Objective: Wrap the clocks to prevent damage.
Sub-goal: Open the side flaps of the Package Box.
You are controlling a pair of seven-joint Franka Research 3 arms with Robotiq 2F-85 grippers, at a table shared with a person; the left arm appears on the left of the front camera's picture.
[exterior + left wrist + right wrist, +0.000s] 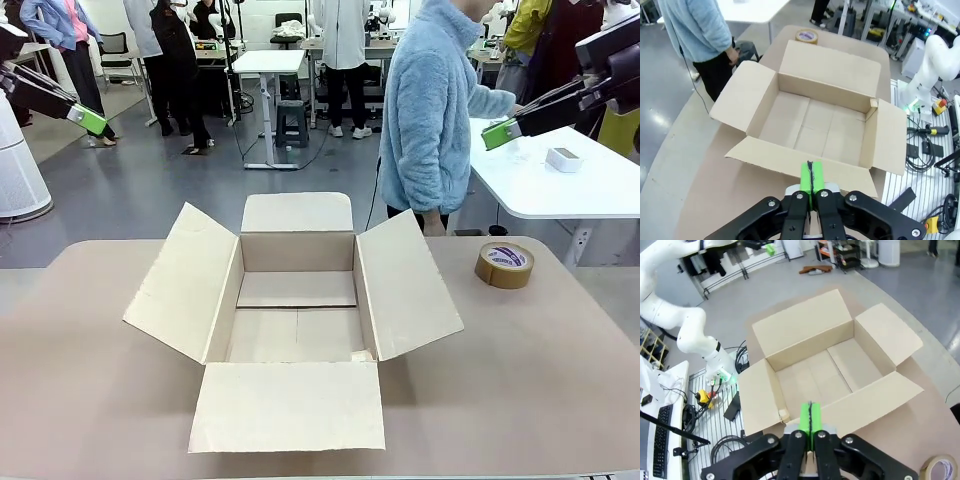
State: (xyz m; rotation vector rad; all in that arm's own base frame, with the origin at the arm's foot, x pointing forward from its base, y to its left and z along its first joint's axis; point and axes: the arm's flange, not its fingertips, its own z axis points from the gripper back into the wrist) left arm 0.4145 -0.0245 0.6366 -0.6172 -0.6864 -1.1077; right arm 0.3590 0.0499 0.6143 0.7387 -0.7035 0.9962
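hovering above the table (520, 380), the left gripper (810, 167) has its green pads pressed flat together, and so does the right gripper (810, 407). the open cardboard box (298, 252) sits below and between them, tape roll (504, 264) near its right flap

In the front view, the top edge is cutting off the person (435, 110) above the shoulders. The side edges are cropping everything behind the left gripper (92, 121) and right gripper (498, 134). Print on the tape roll (504, 264) is appearing too small to read. A small white object (566, 158) on the far table (600, 195) is sitting too distant to identify.
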